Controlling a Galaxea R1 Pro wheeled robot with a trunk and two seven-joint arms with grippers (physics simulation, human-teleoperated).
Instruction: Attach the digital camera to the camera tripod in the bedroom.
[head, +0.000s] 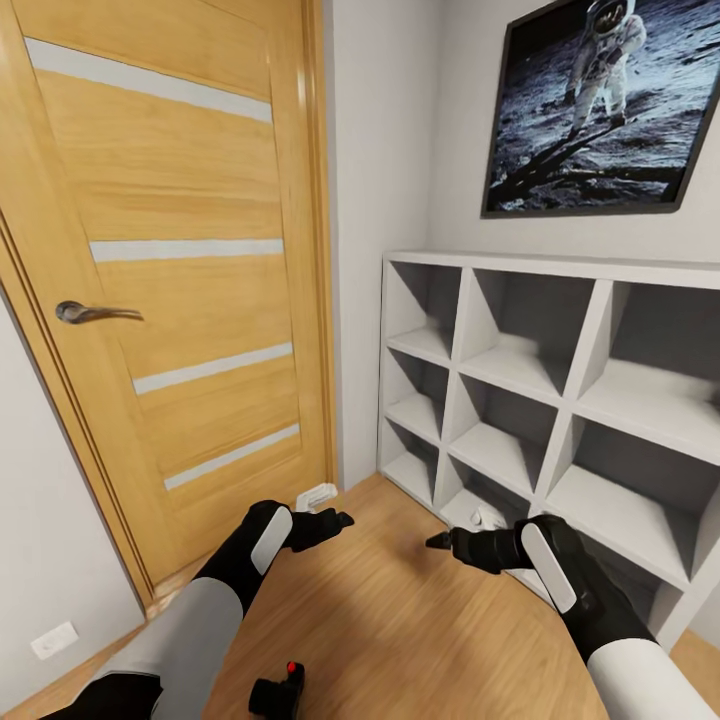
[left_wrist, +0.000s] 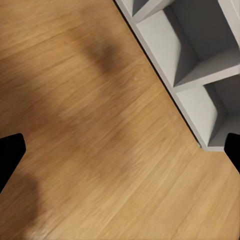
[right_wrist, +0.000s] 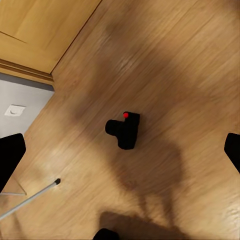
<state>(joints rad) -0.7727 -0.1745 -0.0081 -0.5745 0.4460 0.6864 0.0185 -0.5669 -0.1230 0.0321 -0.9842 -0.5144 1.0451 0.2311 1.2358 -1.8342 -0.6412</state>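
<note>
Low in the head view, the camera (head: 278, 689) lies on the wood floor (head: 400, 620). Both grippers, left (head: 335, 521) and right (head: 440, 541), hang spread and empty above it.

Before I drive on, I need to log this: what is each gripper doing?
Left gripper: open, holding nothing.
Right gripper: open, holding nothing; the digital camera lies on the floor.

Head view: you get even, bright, diffuse light; no glare. Wide-angle bend shows at tall oak-veneer door (head: 170, 280) and white cubby shelf unit (head: 560, 400). Wrist views softer, slightly blurred. Broad soft-edged shadows lie on warm wood plank floor (right_wrist: 190, 75), darkest around small black boxy camera with red dot (right_wrist: 124, 130).
</note>
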